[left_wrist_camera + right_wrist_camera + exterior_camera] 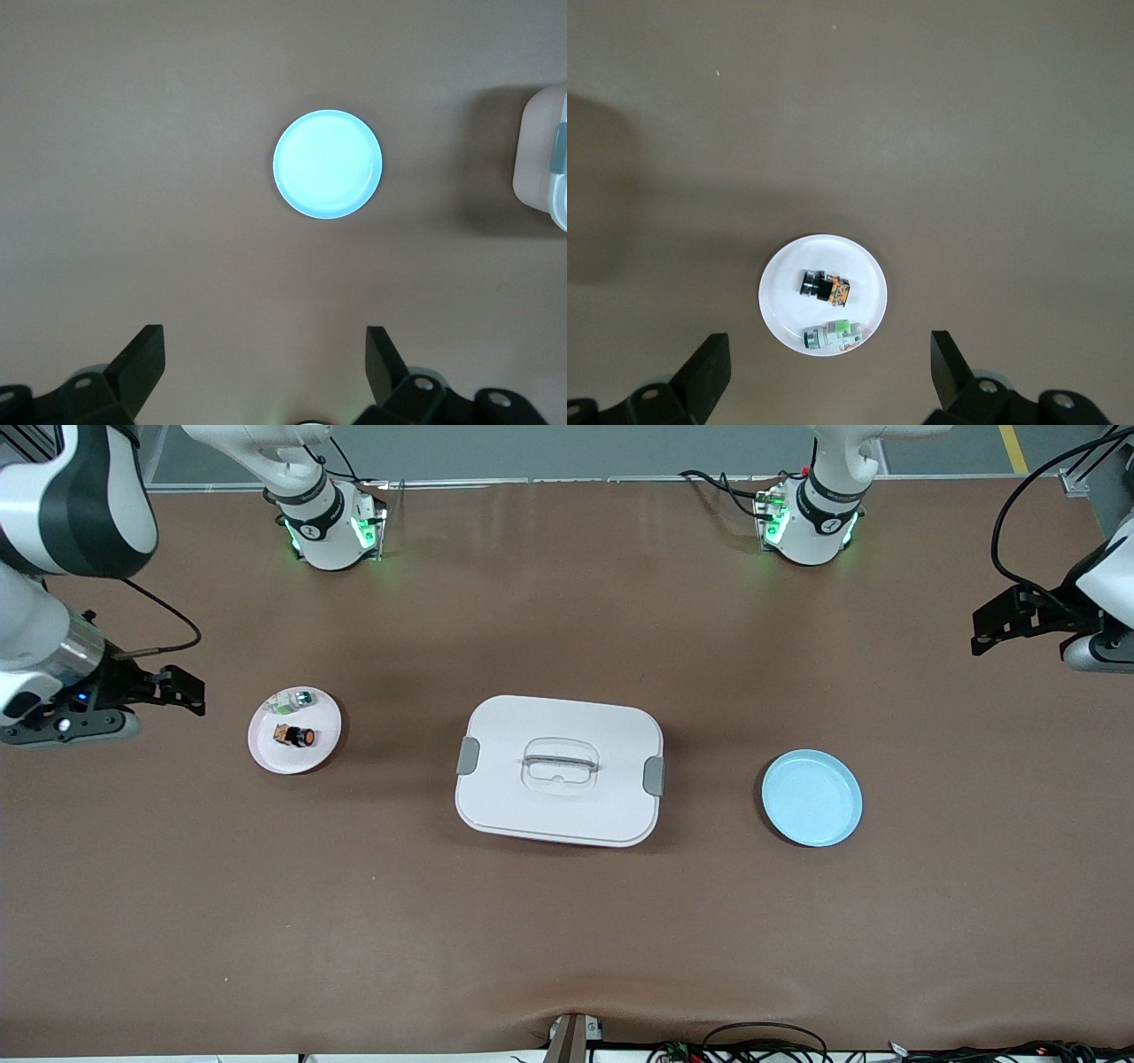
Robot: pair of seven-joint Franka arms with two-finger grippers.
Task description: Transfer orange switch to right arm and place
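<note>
The orange switch (297, 736) lies on its side on a small white plate (266, 757) toward the right arm's end of the table. It also shows in the right wrist view (826, 288), on that plate (780, 305). My right gripper (189, 695) is open and empty, up in the air over bare table beside the white plate; in its own view (828, 352) the jaws stand wide apart. My left gripper (985, 633) is open and empty, high over the left arm's end of the table; it also shows in its own view (264, 343).
A clear-silver-green part (297, 701) (837, 336) lies on the same white plate. A white lidded box (620, 726) (540, 150) sits mid-table. An empty light-blue plate (811, 797) (328, 164) lies toward the left arm's end.
</note>
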